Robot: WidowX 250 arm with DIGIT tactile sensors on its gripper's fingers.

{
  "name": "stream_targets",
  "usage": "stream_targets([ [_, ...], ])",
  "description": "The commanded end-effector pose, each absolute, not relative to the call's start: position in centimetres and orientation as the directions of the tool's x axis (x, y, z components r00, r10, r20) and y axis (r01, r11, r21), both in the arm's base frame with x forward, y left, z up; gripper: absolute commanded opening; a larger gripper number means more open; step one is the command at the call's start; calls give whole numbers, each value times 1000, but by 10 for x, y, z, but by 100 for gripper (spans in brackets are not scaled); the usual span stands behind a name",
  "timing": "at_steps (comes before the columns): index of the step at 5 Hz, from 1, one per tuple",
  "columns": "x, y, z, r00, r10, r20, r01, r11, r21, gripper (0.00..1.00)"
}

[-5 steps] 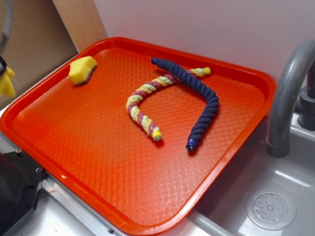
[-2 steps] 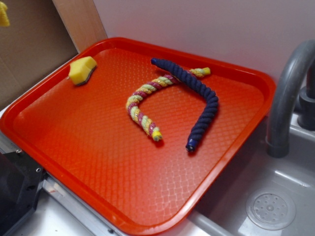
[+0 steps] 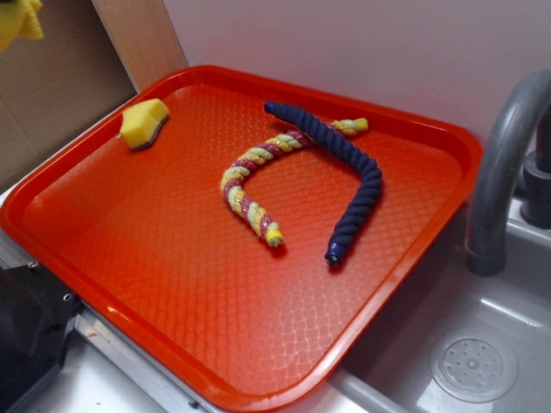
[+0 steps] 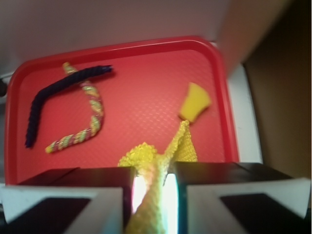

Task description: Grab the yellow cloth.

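Yellow cloth (image 4: 155, 165) hangs pinched between the closed jaws of the gripper (image 4: 152, 195), now lifted higher off the red tray (image 3: 448, 138) toward ten o'clock, so the grab looks done

The yellow cloth (image 4: 155, 161) is showing a rough, looped terry weave, matt throughout. The red tray (image 3: 215, 344) is presenting glossy moulded plastic with an embossed diamond pattern. The sponge (image 3: 144, 122) is appearing porous and matt. The multicoloured rope (image 3: 250, 176) and the blue rope (image 3: 357, 185) are displaying twisted, fibrous strands. The faucet (image 3: 499, 172) is looking smooth, grey and semi-matt.
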State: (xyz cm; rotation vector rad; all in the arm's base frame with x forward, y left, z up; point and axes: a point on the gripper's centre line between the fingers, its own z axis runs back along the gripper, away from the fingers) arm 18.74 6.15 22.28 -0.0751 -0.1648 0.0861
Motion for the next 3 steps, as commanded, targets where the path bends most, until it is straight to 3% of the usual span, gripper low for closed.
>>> stream_targets([
  [1,192,2,219,990,-31,135,34,999,-19,0],
  [3,190,-8,206,990,-52,128,55,998,-21,0],
])
